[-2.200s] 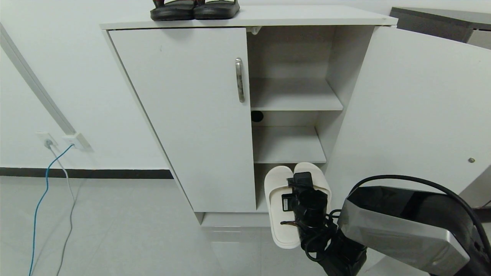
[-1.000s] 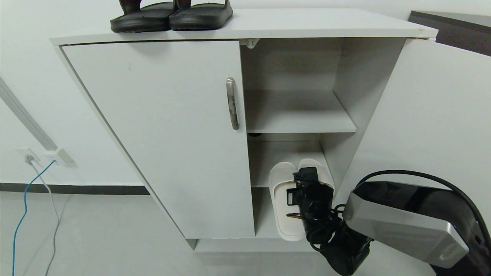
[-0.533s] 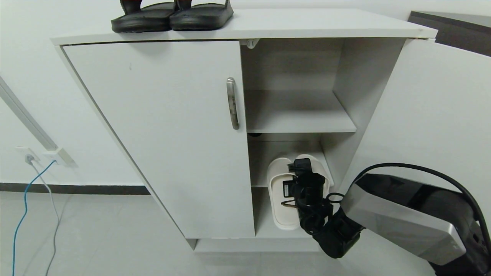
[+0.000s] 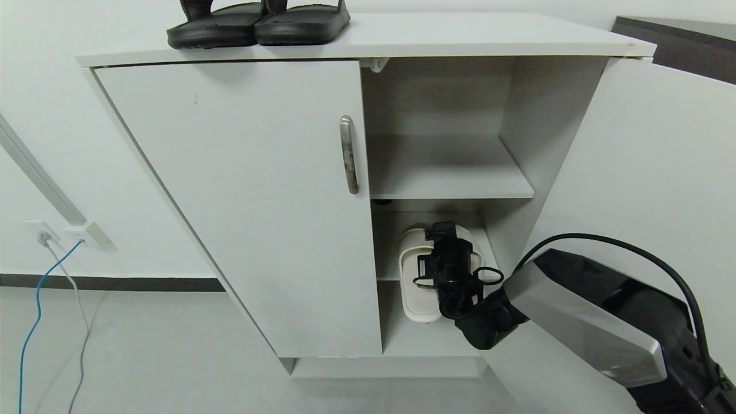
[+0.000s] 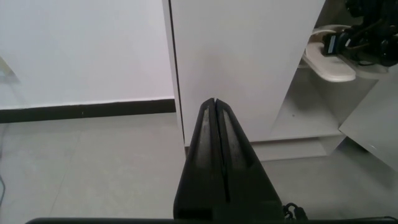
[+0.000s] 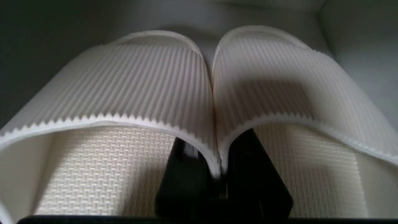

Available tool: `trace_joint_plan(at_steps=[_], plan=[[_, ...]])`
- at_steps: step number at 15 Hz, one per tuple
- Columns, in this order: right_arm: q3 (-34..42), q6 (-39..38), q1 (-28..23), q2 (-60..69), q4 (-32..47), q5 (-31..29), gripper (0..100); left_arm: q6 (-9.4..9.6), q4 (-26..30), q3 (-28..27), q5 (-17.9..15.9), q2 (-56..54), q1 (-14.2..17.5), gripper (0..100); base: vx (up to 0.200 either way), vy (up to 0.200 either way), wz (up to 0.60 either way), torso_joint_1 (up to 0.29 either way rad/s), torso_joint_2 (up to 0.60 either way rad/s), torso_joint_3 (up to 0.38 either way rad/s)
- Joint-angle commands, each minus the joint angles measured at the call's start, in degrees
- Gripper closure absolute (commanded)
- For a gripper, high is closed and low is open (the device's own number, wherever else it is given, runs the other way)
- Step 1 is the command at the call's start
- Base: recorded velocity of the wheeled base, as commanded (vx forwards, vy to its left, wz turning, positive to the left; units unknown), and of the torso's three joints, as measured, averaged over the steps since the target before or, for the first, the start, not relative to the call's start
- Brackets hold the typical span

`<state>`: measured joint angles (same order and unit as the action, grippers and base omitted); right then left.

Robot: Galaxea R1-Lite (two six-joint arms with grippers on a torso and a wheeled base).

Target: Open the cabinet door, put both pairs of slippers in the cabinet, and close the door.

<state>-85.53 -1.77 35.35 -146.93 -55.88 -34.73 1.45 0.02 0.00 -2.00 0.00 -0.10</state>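
On the head view I see my right hand [image 4: 443,238] clenched on the pair of white ribbed slippers [image 4: 413,290]. Their toes are inside the middle compartment of the white two-door cabinet [image 4: 460,35], and their heels hang past the shelf's front edge. The cabinet's right door [image 4: 638,172] stands open, and a pair of black thick-soled slippers [image 4: 259,26] sits on top.

Left wrist view: my left hand [image 5: 215,107] is clenched on nothing, above the pale grey floor [image 5: 93,168].

Right wrist view: the right hand [image 6: 215,171] pinches the white slippers [image 6: 149,74] together by their inner strap edges.
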Motion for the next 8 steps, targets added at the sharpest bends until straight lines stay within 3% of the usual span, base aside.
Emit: trace_joint_plan(at_steps=[1, 8], plan=[[-2.9, 0.0, -0.7, -1.2, 0.2, 0.2, 100, 0.04, 0.0, 0.0, 0.0, 0.0, 0.0, 100, 0.0, 0.0, 0.0, 0.0, 0.0, 0.0], [-11.2, 0.0, -2.5, -3.6, 5.5, 1.8, 100, 0.04, 0.1, 0.0, 0.0, 0.0, 0.0, 100, 0.0, 0.0, 0.0, 0.0, 0.0, 0.0]])
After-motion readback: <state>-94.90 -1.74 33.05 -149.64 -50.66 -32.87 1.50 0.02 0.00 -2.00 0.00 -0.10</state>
